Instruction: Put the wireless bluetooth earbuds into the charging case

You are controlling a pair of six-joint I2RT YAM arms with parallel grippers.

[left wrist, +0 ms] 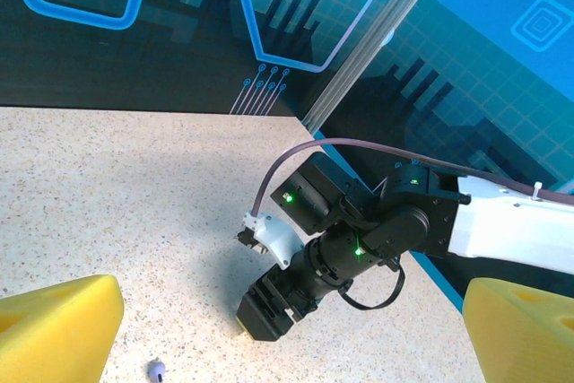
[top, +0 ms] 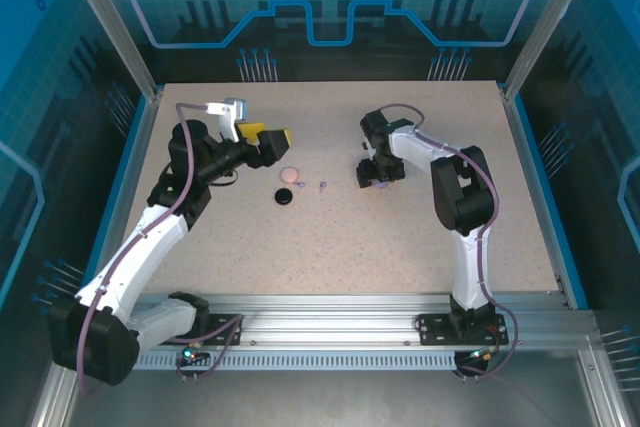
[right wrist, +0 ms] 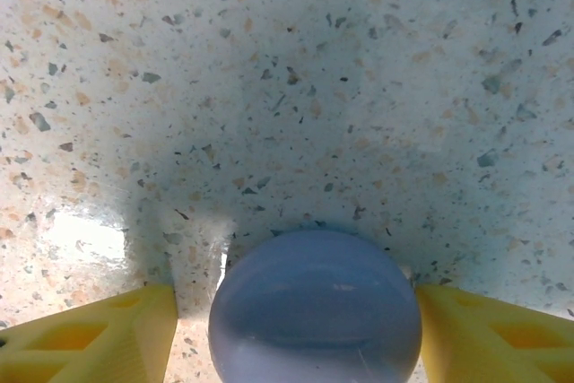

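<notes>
lavender earbud lies loose on the speckled table, between the pink case and my right gripper. the black case sits just beside the pink one. my right gripper is down at the table, yellow fingers straddling the round lavender case. one finger is against it, the other stands off with a gap, so nothing is clamped. my left gripper hangs spread wide, holding nothing.
</notes>
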